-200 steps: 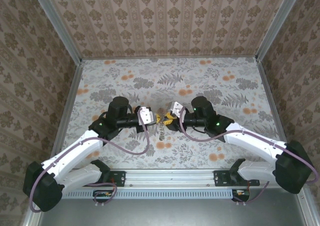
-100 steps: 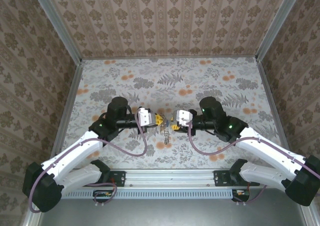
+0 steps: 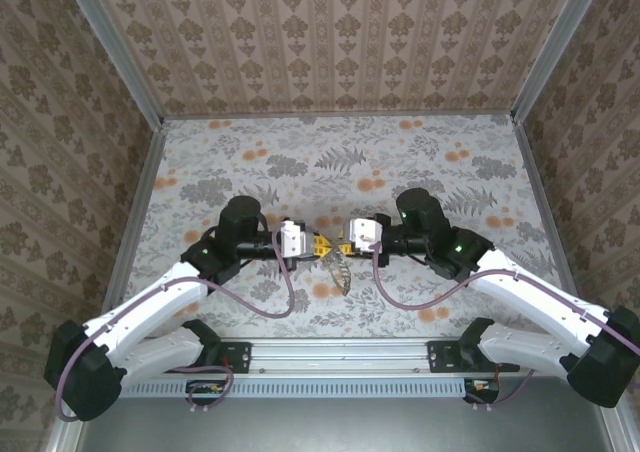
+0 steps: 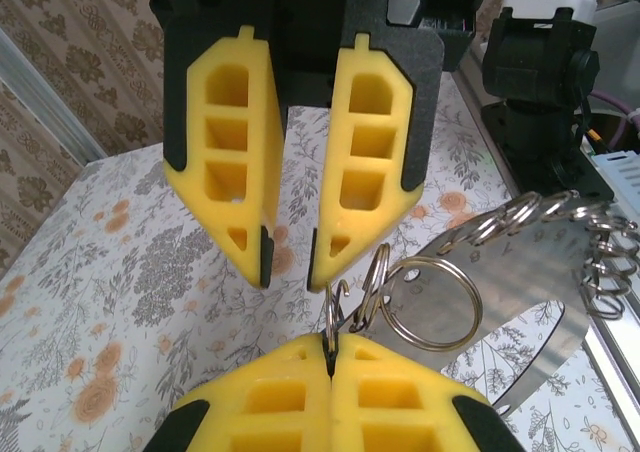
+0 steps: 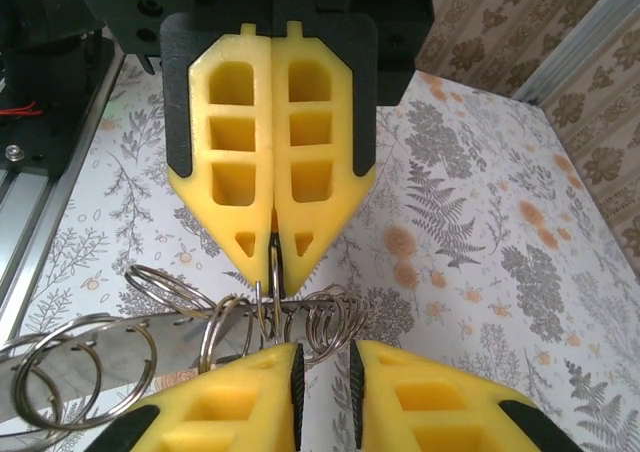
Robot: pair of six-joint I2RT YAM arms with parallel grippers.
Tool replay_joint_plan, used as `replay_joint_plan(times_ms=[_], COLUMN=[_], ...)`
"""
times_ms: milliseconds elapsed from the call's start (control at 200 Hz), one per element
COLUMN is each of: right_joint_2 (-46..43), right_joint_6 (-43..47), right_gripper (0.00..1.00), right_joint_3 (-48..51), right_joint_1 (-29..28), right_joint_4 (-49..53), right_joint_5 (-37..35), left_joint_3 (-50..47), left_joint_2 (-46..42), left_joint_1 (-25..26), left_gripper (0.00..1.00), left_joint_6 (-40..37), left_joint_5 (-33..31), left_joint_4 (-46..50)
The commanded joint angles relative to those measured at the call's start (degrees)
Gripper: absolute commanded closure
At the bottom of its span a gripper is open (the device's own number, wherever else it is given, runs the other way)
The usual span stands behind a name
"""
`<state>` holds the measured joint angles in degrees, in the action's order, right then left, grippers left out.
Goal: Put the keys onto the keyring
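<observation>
The keyring (image 4: 481,302) is a bunch of steel split rings strung along a shiny curved metal strip (image 4: 520,302). My left gripper (image 4: 330,340) is shut on one thin ring at the bunch's end, and the rest hangs off to the right. Facing it tip to tip, my right gripper (image 5: 325,350) stands narrowly open, with a cluster of rings (image 5: 335,317) just beyond its tips. In the top view both grippers, left (image 3: 318,240) and right (image 3: 346,240), meet above the table's middle, the keyring (image 3: 340,267) dangling below them. The keys are out of view.
The floral table (image 3: 330,162) is bordered by patterned walls and an aluminium frame. A metal rail (image 3: 340,352) with the arm bases runs along the near edge. Purple cables (image 3: 262,307) loop under both arms.
The right gripper's jaws have narrowed and its arm has shifted right. The left gripper has edged rightward, and the rings still hang between the two grippers.
</observation>
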<state>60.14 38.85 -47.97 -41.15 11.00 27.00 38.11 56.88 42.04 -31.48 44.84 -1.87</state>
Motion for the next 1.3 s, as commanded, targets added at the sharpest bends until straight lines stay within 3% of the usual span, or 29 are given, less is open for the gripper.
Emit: replay_joint_plan(times_ms=[0,250,630,875,960,1165,1295], right_joint_2=[0.24,-1.12,-3.86,-1.66,-1.02,-0.37,-0.81], right_joint_6=[1.05,2.37,3.1,0.02,-0.14,0.0,-0.18], right_gripper=[0.76,0.65,0.66,0.67,0.69,0.91,0.97], right_joint_3=[-1.55,-0.21,1.65,1.74,1.23,0.81,1.02], right_joint_1=[-0.39,-0.36,0.02,0.01,-0.07,-0.23,-0.23], right_joint_4=[1.38,3.23,5.09,-0.11,-0.33,1.21,1.64], right_joint_5=[3.46,5.66,4.2,2.79,3.29,3.41,3.12], left_joint_3=[0.92,1.27,1.57,2.91,3.17,3.55,3.27], left_joint_2=[0.25,1.02,1.74,2.86,3.13,3.32,3.48], left_joint_1=[0.68,1.23,1.32,1.67,1.85,2.16,2.24], left_gripper=[1.0,1.0,1.0,1.0,1.0,1.0,1.0], left_joint_6=[-0.6,-0.37,-0.25,-0.47,-0.48,-0.33,-0.41], left_joint_5=[1.35,0.66,0.68,2.51,2.49,2.29,1.75], left_joint_4=[-3.06,-3.28,-3.23,-2.9,-2.84,-3.04,-2.93])
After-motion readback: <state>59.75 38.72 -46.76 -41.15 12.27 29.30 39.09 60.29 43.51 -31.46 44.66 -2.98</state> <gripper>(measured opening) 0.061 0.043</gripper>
